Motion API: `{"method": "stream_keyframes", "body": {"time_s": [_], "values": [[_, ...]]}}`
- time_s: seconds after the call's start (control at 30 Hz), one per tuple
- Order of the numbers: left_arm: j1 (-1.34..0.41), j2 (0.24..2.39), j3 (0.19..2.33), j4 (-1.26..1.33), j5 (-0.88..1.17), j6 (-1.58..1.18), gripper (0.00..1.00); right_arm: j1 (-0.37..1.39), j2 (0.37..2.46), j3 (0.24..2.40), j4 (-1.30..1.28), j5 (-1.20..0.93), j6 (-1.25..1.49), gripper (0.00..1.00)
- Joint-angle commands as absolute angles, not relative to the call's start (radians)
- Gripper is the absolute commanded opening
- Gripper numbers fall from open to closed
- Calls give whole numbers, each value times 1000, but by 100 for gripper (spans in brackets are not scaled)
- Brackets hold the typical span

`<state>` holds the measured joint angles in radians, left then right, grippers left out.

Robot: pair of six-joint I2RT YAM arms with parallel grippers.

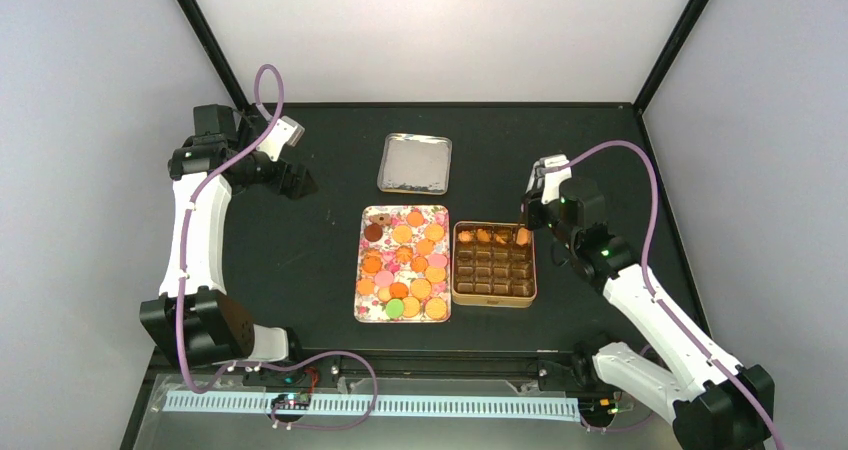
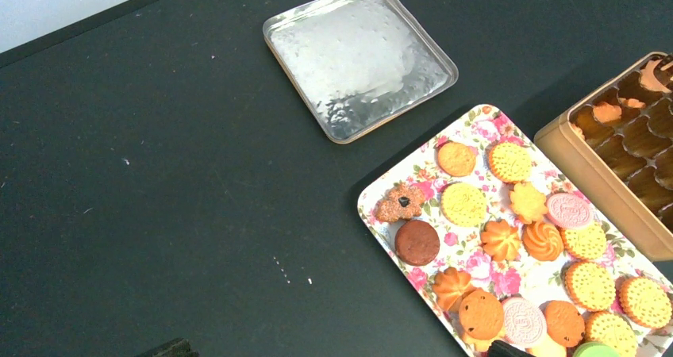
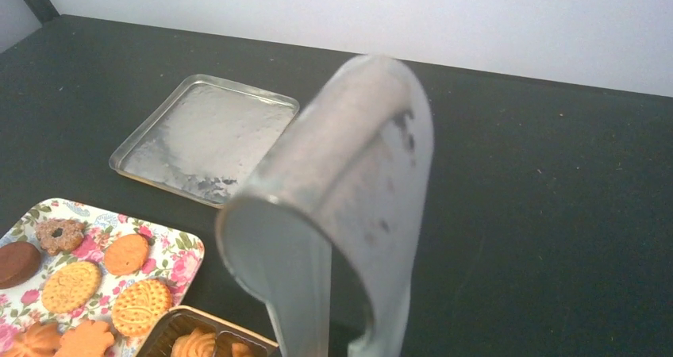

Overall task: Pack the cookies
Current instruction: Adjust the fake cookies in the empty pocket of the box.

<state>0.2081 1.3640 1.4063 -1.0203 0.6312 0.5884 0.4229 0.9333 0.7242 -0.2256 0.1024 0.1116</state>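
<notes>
Many cookies (image 1: 403, 260), mostly round and orange with a few pink, one green and one dark brown, lie on a floral tray (image 1: 440, 214). They also show in the left wrist view (image 2: 508, 238). A tin (image 1: 494, 302) with brown compartments stands right of the tray, with a few orange cookies (image 1: 490, 236) in its far row. My right gripper (image 1: 527, 213) hovers over the tin's far right corner. A grey curved translucent strip (image 3: 349, 198) fills the right wrist view and hides its fingers. My left gripper (image 1: 300, 182) is open and empty, far left of the tray.
A silver tin lid (image 1: 415, 163) lies upside down behind the tray; it also shows in the left wrist view (image 2: 361, 59) and the right wrist view (image 3: 202, 139). The table is black with raised dark edges and white walls behind it.
</notes>
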Motion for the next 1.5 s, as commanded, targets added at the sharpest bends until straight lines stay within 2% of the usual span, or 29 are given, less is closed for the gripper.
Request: {"method": "stream_keyframes", "body": {"time_s": [0.0,0.43,1.47], "values": [[212,1353,1435,-1008,655,587,98,416,940,732,-171,85,111,25],[212,1357,1433,-1008,658,588,98,414,906,717,-179,159,107,26],[212,1345,1435,-1011,661,595,97,401,928,689,-64,41,152,24]]}}
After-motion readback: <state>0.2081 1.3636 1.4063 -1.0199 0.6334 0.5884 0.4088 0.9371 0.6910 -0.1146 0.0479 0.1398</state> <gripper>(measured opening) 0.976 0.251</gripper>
